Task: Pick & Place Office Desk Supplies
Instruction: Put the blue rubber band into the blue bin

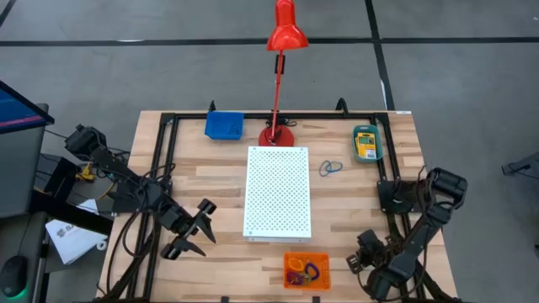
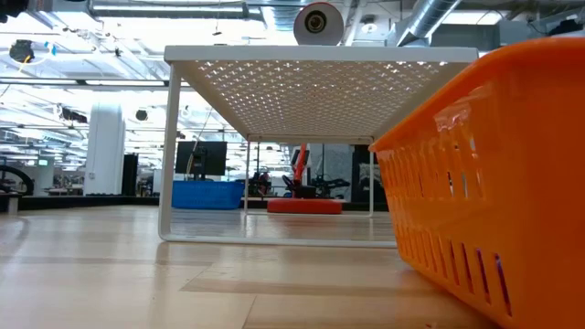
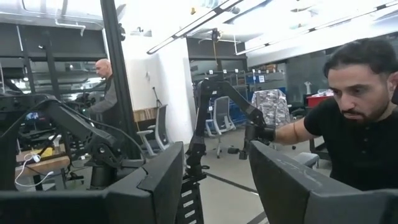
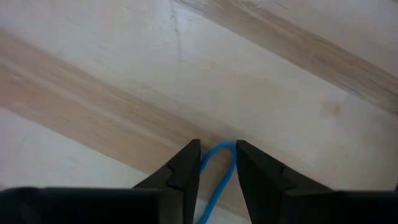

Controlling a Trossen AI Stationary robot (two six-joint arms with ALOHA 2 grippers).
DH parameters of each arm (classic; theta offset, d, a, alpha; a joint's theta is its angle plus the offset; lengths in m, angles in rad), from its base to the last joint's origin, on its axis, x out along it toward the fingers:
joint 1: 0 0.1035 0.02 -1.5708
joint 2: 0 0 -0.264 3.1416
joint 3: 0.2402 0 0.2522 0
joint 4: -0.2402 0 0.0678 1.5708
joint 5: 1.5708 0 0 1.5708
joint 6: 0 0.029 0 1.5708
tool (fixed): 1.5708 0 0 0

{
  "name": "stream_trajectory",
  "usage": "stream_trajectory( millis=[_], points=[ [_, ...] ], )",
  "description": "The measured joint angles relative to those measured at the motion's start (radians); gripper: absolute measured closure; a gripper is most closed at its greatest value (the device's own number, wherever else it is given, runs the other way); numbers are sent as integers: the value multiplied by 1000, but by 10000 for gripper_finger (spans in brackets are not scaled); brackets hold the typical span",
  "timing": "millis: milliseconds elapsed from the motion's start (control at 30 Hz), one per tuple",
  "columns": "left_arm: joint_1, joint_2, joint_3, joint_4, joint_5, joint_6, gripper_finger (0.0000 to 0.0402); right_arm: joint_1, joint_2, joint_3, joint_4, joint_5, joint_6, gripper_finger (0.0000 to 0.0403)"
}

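My right gripper (image 4: 217,150) is near the table's near right corner (image 1: 360,252), pointing down at the bare wood, closing on a thin blue loop (image 4: 214,177). My left gripper (image 1: 199,229) hovers open over the table's left side and holds nothing; its fingers (image 3: 155,180) point level into the room. More blue loops (image 1: 330,168) lie flat on the wood right of the white board. A yellow-and-green crayon box (image 1: 365,141) lies in a teal tray. An orange tray (image 1: 306,269) holds purple and yellow loops. A blue tray (image 1: 224,125) stands at the far edge. My right gripper has the blue loop between its two fingers, coming from above. The loop's rounded end (image 4: 221,147) pokes out just past the fingertips, and the rest runs back between the fingers. Whether that end touches the wood cannot be told.
The white perforated board (image 1: 278,192) stands on legs mid-table, and the red desk lamp (image 1: 278,130) stands behind it. The orange tray (image 2: 494,183) fills the low view's right side. A black frame runs along the table's edges. People are in the room beyond.
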Motion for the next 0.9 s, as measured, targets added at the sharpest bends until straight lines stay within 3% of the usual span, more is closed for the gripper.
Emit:
stream_trajectory(
  millis=[133, 300, 467, 567, 733, 900],
  points=[
    [0, 0, 0, 7, -1, 0, 225, 6, 1, 0, 4, 13, 1, 326],
    [0, 0, 0, 5, -1, -9, 225, 10, 2, 1, -3, 17, 0, 389],
    [0, 0, 0, -11, -1, -11, 225, 14, 9, 60, -69, 75, 0, 398],
    [0, 4, 0, -36, -12, -11, 225, 14, 8, 147, -195, 230, -12, 400],
    [1, 48, 0, -37, -119, -11, 225, 3, 6, 317, -354, 637, -95, 402],
    [28, 129, 45, -38, -140, -15, 225, -52, 5, 457, -343, 952, -369, 402]
  ],
)
